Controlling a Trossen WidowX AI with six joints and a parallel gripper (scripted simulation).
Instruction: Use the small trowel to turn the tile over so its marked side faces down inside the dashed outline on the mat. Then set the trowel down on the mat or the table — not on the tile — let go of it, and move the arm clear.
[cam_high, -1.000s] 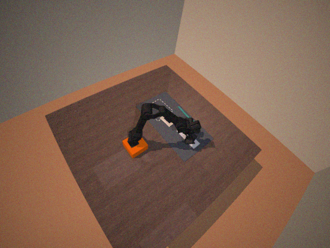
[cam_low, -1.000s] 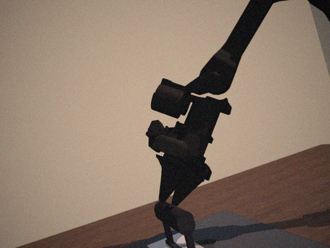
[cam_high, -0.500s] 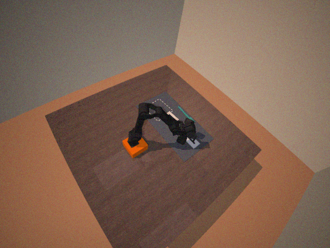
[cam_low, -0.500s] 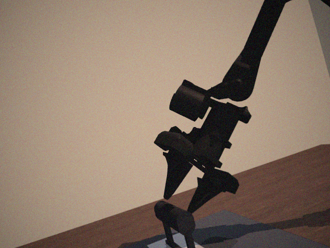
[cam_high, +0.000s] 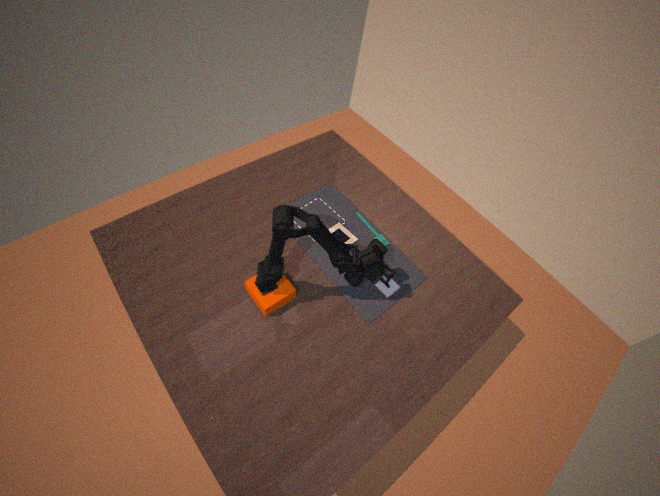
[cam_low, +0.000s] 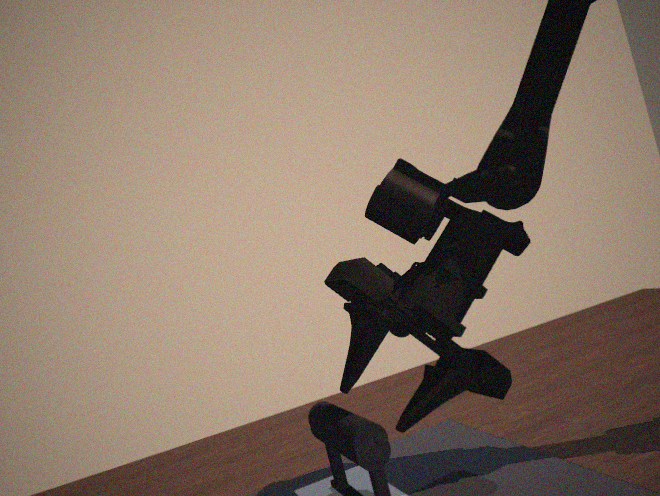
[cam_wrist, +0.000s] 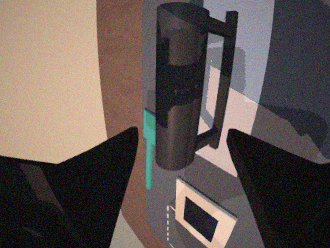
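Room remains above the handle (cam_low: 349, 434) (cam_wrist: 180, 90), where the gripper (cam_high: 388, 278) (cam_low: 373, 410) (cam_wrist: 182, 133) hangs with fingers parted. Below the handle, two posts bound an open gap over the trowel's blade (cam_high: 389, 289) (cam_low: 314, 486) (cam_wrist: 250, 60). In the wrist view, a teal tool (cam_high: 370, 228) (cam_wrist: 150, 131) lies beside the handle's lower left side; the tile (cam_high: 341, 233) (cam_wrist: 200, 217) occupies the near side, with mat (cam_wrist: 200, 167) showing between tile and handle.

High top view spans the table — low exterior and wrist closeups share the trowel's handle (cam_low: 349, 434) (cam_wrist: 180, 90).
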